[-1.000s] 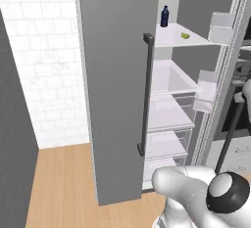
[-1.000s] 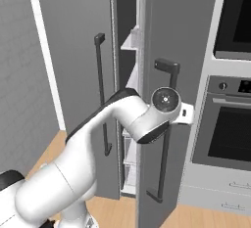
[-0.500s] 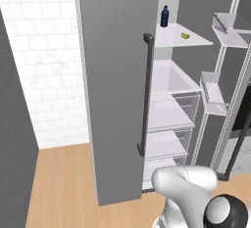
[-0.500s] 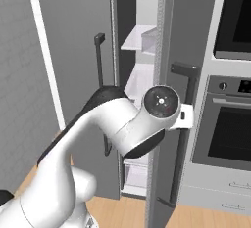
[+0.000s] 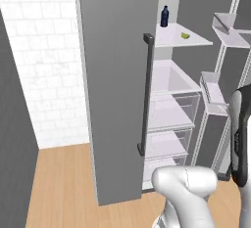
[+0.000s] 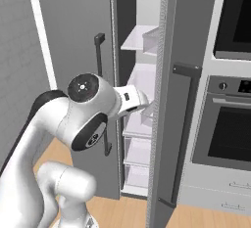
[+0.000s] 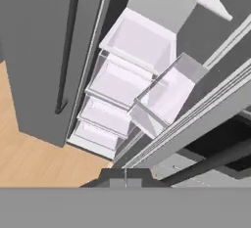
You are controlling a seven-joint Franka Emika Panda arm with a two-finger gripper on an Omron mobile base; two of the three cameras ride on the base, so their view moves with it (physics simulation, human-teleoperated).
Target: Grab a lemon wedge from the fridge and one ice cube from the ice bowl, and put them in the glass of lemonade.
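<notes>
the fridge (image 5: 117,75) stands open at frame centre; the lemon wedge (image 5: 185,35) rests on its top shelf (image 5: 184,38), upper right, so i must reach up. my claw (image 7: 125,175) is closed, empty.

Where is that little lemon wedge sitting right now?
In the left base view, the lemon wedge lies on the upper white shelf inside the open fridge, right of the dark blue bottle.

The fridge (image 5: 117,90) is tall and grey, with long dark bar handles; its right door stands open on white shelves and clear drawers. The lemon wedge (image 5: 185,35), tiny and yellow-green, lies on the upper white shelf, apart from anything else there.
</notes>
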